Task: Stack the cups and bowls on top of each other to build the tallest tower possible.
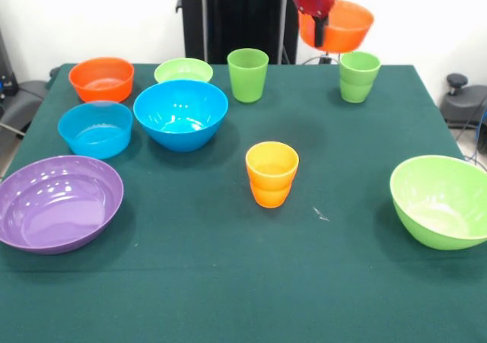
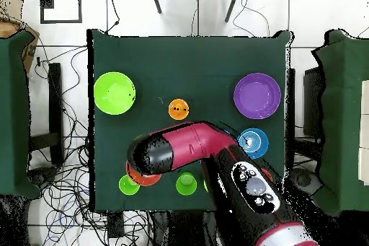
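While unlabelled, the gripper [image 1: 319,25] holds an orange bowl [image 1: 344,25] aloft.

Glossy red arm [image 2: 205,146], black end section, grey buttons on forearm

In the front view, a large purple plastic bowl [image 1: 58,202] sits at the near left of the green-clothed table [image 1: 228,282], with a light blue plastic bowl [image 1: 95,128] behind it and an orange plastic bowl [image 1: 101,78] farther back. To their right stands a wide blue plastic bowl [image 1: 181,114], with a small lime green plastic bowl [image 1: 183,71] behind it and a green plastic cup [image 1: 247,74] to the right of that. An orange plastic cup [image 1: 272,174] stands mid-table, a large lime green plastic bowl [image 1: 441,200] lies at the near right, and another orange plastic bowl [image 1: 341,25] hangs above a green stacked cup [image 1: 359,77] at the far right.
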Robot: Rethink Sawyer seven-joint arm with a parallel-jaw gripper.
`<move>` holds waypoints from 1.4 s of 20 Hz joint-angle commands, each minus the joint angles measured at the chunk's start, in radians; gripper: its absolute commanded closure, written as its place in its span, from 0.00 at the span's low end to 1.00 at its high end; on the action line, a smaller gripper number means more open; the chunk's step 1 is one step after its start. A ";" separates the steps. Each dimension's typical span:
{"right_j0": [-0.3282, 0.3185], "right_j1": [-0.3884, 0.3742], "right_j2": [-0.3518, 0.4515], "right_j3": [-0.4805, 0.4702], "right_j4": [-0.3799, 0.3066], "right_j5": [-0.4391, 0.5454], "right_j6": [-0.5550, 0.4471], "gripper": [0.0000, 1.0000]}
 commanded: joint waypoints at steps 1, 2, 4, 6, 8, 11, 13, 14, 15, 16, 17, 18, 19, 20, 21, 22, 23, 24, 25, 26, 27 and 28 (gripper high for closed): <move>0.063 0.105 -0.093 -0.100 -0.102 -0.059 0.163 1.00; 0.071 0.117 -0.105 -0.116 -0.116 -0.077 0.169 1.00; 0.081 0.138 -0.124 -0.149 -0.127 -0.078 0.169 1.00; 0.065 0.145 -0.116 -0.154 -0.112 -0.082 0.146 1.00; 0.039 0.150 -0.099 -0.143 -0.089 -0.101 0.124 1.00; 0.016 0.145 -0.083 -0.141 -0.067 -0.080 0.102 1.00; 0.008 0.146 -0.078 -0.146 -0.047 -0.055 0.100 1.00; 0.012 0.147 -0.083 -0.156 -0.041 -0.032 0.105 1.00; 0.013 0.147 -0.086 -0.165 -0.034 -0.013 0.110 1.00; 0.009 0.153 -0.090 -0.174 -0.027 0.005 0.111 1.00; 0.005 0.156 -0.089 -0.180 -0.015 0.023 0.112 1.00; 0.004 0.159 -0.087 -0.184 -0.009 0.044 0.106 1.00; -0.001 0.161 -0.083 -0.185 -0.003 0.064 0.095 1.00; -0.008 0.156 -0.078 -0.176 0.000 0.077 0.080 1.00; -0.014 0.150 -0.075 -0.165 -0.001 0.084 0.069 1.00; -0.017 0.137 -0.078 -0.147 -0.010 0.085 0.062 1.00; -0.019 0.124 -0.082 -0.131 -0.023 0.104 0.047 1.00; -0.021 0.111 -0.087 -0.115 -0.036 0.123 0.031 1.00; -0.020 0.113 -0.098 -0.112 -0.062 0.124 0.021 1.00; -0.029 0.118 -0.094 -0.107 -0.075 0.106 0.008 1.00; -0.036 0.124 -0.091 -0.110 -0.085 0.105 -0.004 1.00; -0.064 0.128 -0.069 -0.102 -0.056 0.089 -0.010 1.00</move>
